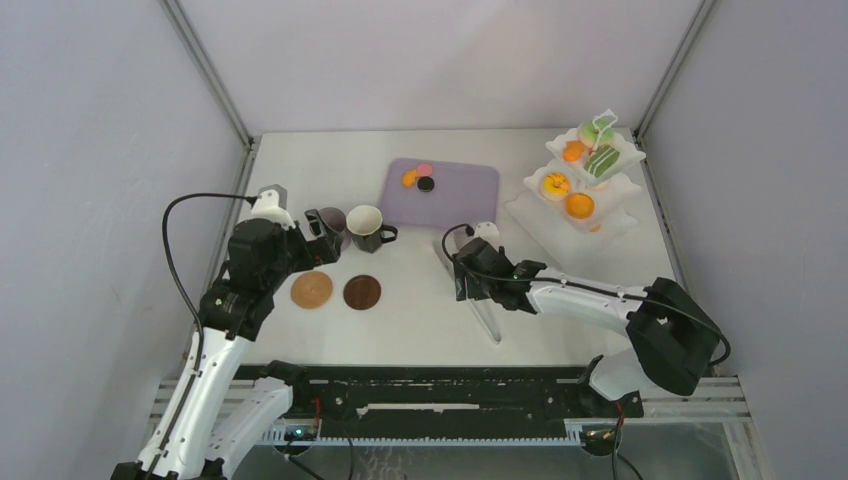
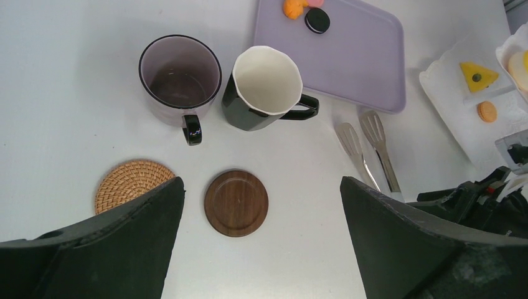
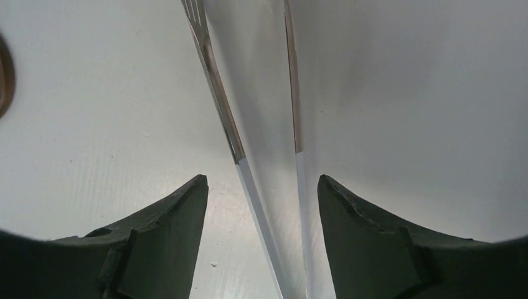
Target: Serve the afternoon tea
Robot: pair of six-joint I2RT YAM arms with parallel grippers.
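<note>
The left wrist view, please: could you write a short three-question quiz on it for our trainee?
1. True or false: the mauve mug and the dark mug stand directly on the table.
2. What lies on the lilac tray? A a lid; B sweets; C a spoon.
3. Which is nearer the tongs: the woven coaster or the wooden coaster?
Key: 1 true; 2 B; 3 the wooden coaster.

White links (image 1: 580, 298), black joints (image 1: 672, 340), looping black cables (image 1: 210, 196) and black tool fingers (image 2: 112, 249).

Afternoon tea: layout
You see the mauve mug (image 2: 179, 78) and dark mug (image 2: 264, 87) upright, side by side. The woven coaster (image 2: 131, 184) and wooden coaster (image 2: 236, 202) lie flat nearby. Sweets (image 1: 555, 184) sit on the white stand (image 1: 535, 218).
</note>
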